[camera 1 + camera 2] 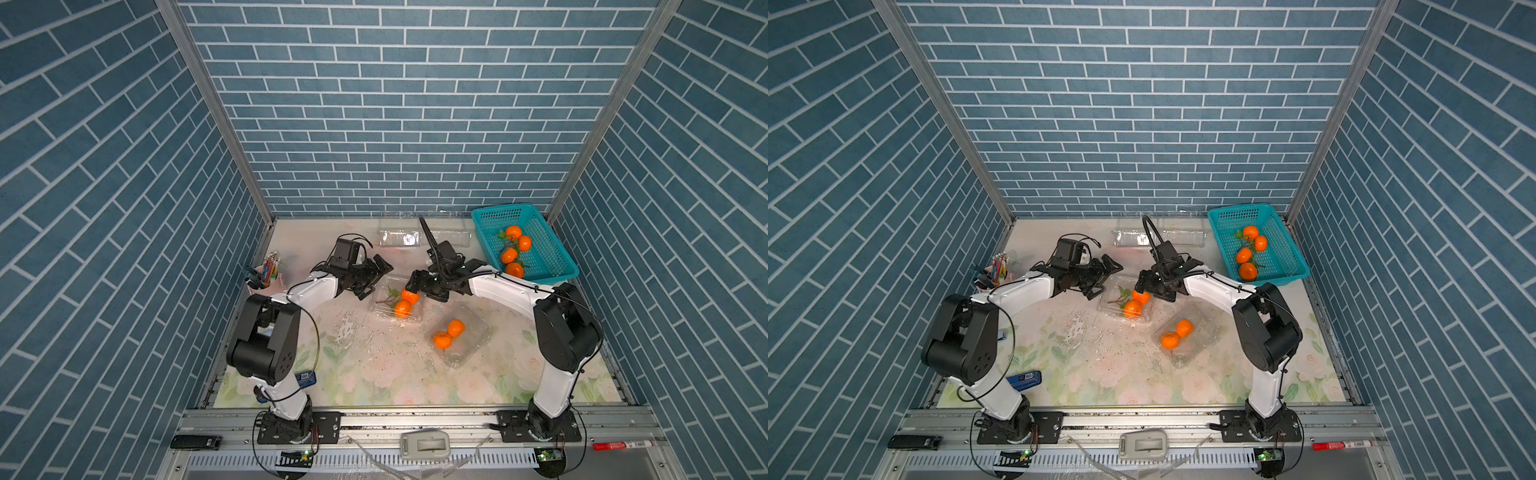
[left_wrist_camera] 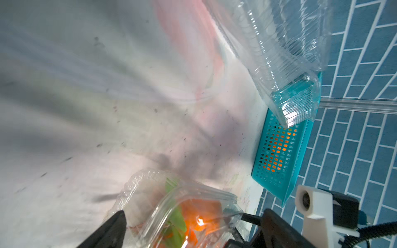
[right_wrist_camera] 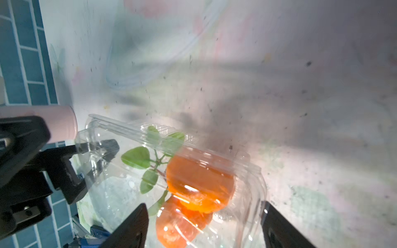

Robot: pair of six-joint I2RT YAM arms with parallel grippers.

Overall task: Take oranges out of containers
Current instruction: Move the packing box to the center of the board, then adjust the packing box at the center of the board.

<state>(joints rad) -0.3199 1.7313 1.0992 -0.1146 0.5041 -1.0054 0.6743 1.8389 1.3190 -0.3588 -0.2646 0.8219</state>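
"Starting with the left gripper [image 1: 375, 281]: how do its fingers stand?"

"Spread wide, at the end of the leafy container [image 1: 417, 316] nearest the pink cup [image 1: 272, 283]. In the right wrist view one finger [image 3: 107, 148] shows only through the clear plastic, so I cannot tell whether it touches the wall."

"And the right gripper [image 3: 204, 205]?"

"Also open, jaws well apart on either side of that container's other end. Both fingers are cut off by the frame edge, and whether they touch the plastic is unclear."

"Where are the oranges?"

"One leafy pair [image 1: 403, 308] lies inside that container, mid-table. In both top views the right gripper covers part of the farther fruit. A second pair [image 1: 449, 334] sits in a second container [image 1: 473, 345] nearer the right arm's base. Whether its lid is shut I cannot tell. Four more oranges [image 1: 514, 251] lie in the teal basket [image 1: 548, 262] at the far right corner."

"Anything else hard to read?"

"Empty containers [image 1: 399, 240] by the back wall. Their edges fade into the table and a cable crosses them, so the count is uncertain. In the left wrist view the basket's fruit is only a glow through the holes."
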